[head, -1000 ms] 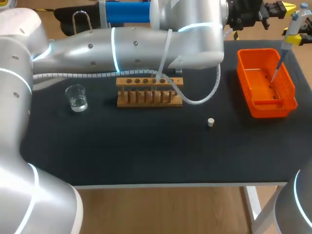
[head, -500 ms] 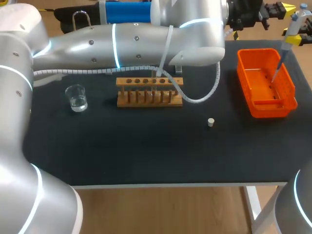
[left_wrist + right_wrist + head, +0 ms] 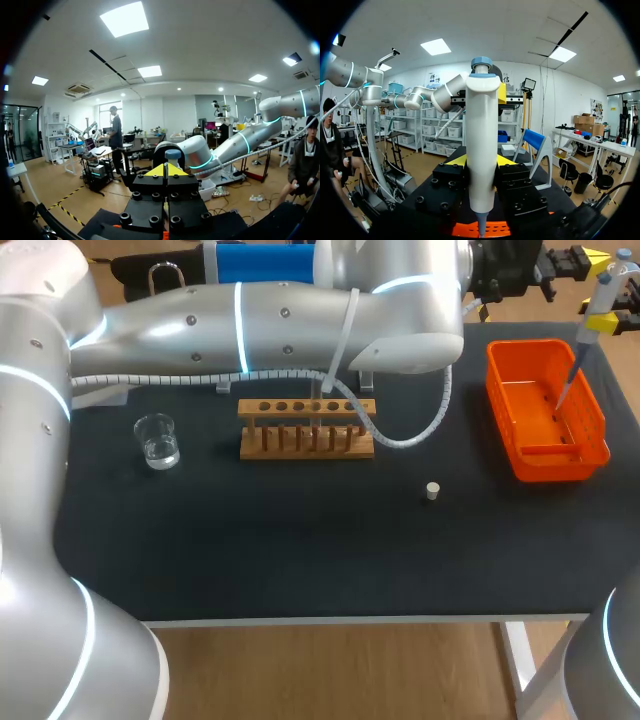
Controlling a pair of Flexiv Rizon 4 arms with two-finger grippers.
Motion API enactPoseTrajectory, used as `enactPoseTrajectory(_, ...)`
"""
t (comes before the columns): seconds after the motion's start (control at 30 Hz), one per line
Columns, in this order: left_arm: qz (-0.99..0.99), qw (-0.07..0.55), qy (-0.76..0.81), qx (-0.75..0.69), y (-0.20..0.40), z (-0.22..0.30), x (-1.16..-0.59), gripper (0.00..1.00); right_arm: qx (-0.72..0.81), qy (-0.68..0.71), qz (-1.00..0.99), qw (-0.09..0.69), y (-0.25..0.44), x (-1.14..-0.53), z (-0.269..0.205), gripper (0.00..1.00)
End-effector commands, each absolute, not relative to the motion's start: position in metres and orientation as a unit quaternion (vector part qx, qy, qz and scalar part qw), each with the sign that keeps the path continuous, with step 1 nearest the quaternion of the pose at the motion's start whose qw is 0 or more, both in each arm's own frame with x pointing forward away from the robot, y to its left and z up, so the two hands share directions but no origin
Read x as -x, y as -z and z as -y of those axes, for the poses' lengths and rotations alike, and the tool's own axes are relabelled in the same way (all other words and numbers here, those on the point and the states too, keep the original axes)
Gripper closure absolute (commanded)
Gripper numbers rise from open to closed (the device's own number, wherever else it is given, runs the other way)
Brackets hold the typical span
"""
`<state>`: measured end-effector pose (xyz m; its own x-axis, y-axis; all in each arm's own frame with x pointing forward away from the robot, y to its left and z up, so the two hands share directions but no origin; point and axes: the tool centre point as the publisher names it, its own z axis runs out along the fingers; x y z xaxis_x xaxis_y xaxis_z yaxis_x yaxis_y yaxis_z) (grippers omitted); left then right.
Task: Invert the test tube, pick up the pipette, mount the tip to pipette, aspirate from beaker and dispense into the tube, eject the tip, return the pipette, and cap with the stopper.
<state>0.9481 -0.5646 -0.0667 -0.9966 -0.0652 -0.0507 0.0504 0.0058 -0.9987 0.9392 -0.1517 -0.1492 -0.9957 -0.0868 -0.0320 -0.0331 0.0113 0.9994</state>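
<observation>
Over the far right corner of the black worktop point(image 3: 300, 550), the head view shows my right hand point(image 3: 603, 323) holding the white-barrelled pipette with a grey-blue plunger cap point(image 3: 600, 295). Its thin shaft slants down into the orange plastic basket point(image 3: 548, 468). My left arm lies across from the left, its hand point(image 3: 585, 257) just beside the cap. The wooden test-tube rack point(image 3: 305, 440) stands mid-worktop, with what may be the clear glass test tube point(image 3: 326, 400) in it, though a cable crosses there. The small glass beaker point(image 3: 157, 440) stands well apart to the left, and the little white stopper point(image 3: 432, 490) sits alone nearer the front

From the left wrist, that hand point(image 3: 165, 170) has its fingers together on nothing, with the cap point(image 3: 172, 154) just ahead

From the right wrist, that hand point(image 3: 480, 162) is clamped on the pipette point(image 3: 481, 150) from both sides, above the basket point(image 3: 465, 230)

The pipette should be light, stiff and smooth. The thick barrel is the sound hold, leaving the plunger free, and the thin shaft looks easy to knock. The basket walls are close, so I would lift straight up first. The most room lies along the front of the worktop, though the left forearm and cable overhang the rack
</observation>
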Motion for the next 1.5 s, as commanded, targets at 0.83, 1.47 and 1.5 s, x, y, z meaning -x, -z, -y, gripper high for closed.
enactPoseTrajectory(0.83, -0.707, 0.027, 0.706, 0.009, 0.081, 0.564, -0.942, 1.00, -0.042, 0.701, 0.712, 0.018, 0.146, -0.939, 0.151, 1.00)
enactPoseTrajectory(1.47, -0.708, 0.013, 0.706, 0.004, 0.089, 0.566, -0.940, 1.00, -0.042, 0.701, 0.712, 0.018, 0.146, -0.939, 0.151, 1.00)
enactPoseTrajectory(1.5, -0.708, 0.012, 0.706, 0.004, 0.090, 0.565, -0.940, 1.00, -0.042, 0.701, 0.712, 0.018, 0.146, -0.939, 0.151, 1.00)
